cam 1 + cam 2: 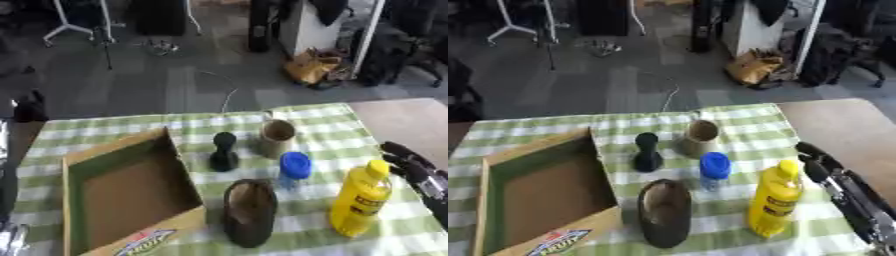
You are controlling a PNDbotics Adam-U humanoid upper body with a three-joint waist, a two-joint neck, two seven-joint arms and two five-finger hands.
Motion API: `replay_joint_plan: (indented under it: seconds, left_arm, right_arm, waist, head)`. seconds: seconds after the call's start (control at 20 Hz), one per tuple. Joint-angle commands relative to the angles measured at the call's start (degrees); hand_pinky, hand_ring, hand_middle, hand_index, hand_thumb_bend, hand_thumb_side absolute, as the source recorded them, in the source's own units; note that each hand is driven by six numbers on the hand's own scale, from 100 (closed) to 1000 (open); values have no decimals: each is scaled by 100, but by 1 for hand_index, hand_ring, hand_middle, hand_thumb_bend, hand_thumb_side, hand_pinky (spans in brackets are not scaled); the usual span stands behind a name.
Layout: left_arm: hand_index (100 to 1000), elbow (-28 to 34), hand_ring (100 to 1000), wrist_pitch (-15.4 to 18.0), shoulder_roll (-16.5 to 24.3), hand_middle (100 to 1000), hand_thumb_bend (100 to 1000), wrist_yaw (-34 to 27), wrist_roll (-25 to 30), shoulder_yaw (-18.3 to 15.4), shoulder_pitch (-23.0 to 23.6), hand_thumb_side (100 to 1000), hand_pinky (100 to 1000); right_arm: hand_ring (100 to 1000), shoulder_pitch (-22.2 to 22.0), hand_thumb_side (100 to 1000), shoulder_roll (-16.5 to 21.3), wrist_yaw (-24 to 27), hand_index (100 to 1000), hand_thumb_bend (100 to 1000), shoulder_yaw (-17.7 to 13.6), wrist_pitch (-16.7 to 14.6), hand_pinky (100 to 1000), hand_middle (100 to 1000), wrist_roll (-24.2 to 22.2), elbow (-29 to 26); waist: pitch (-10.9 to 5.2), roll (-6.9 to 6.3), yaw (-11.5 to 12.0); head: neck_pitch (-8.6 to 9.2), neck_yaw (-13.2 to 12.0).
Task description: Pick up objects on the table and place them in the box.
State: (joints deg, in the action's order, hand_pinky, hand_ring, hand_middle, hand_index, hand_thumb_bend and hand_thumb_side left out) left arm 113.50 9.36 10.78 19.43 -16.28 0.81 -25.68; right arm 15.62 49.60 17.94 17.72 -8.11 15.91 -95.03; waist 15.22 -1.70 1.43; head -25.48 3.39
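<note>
Nearest your right hand (pixel 826 167), the yellow bottle (pixel 773 200) is standing upright on the table (pixel 306 125), at the right end of the cluster. It is looking like a plastic squeeze bottle: light if near empty, smooth and a bit slippery, and its walls are likely giving under pressure. You are best wrapping it around the labelled middle, below the narrow neck, since it is tall and could be tipping if nudged near the cap.

Just left of it, the blue-capped bottle (pixel 294 170) is standing close, so you are wanting to come in from the right side. In front of that, a dark pot (pixel 249 210) is standing on the cloth; behind, a black dumbbell (pixel 224 151) is standing on end, probably dense and heavy, beside a brown cup (pixel 276 137).

Your right hand is hovering just beside the yellow bottle, fingers relaxed and apart, holding nothing. Your left hand is just showing at the far left edge. Over on the left, the cardboard box (pixel 131 145) is sitting open and waiting.
</note>
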Motion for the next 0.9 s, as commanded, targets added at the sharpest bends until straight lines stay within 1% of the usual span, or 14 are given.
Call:
replay_joint_plan:
  seconds: [0.05,0.15,0.4,0.8,0.85,0.9]
  left_arm:
    - [746,109,912,5,31,840,100,-29,10,-17,-52,1000,860]
    - [746,109,912,9,27,841,100,-35,9,-15,-43,1000,860]
    - [746,109,912,19,6,843,101,-48,24,-4,-33,1000,860]
    - [745,109,911,27,-5,842,102,-84,24,6,-14,1000,858]
    - [744,109,910,29,-7,841,102,-89,25,9,-13,1000,857]
    - [744,109,910,30,-11,841,102,-95,26,13,-12,1000,857]
  right_arm:
    - [1000,70,930,86,-152,1000,797,-9,-8,1000,989,-65,-156]
    - [1000,72,916,76,-223,1000,804,11,-25,1000,993,-116,-197]
    - [1000,88,921,45,-363,1000,804,90,-11,1000,993,-232,-326]
    - [1000,156,907,-4,-478,1000,812,130,82,1000,987,-251,-324]
    - [1000,164,888,-7,-506,1000,816,126,109,1000,974,-238,-309]
    - [1000,175,888,-11,-540,1000,816,120,144,1000,974,-216,-289]
  waist:
    - [-86,21,-13]
    - [-88,25,-25]
    - [-97,27,-33]
    - [-88,30,-8]
    - [-86,31,-5]
    - [-84,31,-1]
  head:
    - [47,-13]
    - [40,-13]
    - [37,-14]
    - [53,-32]
    - [53,-31]
    - [58,-30]
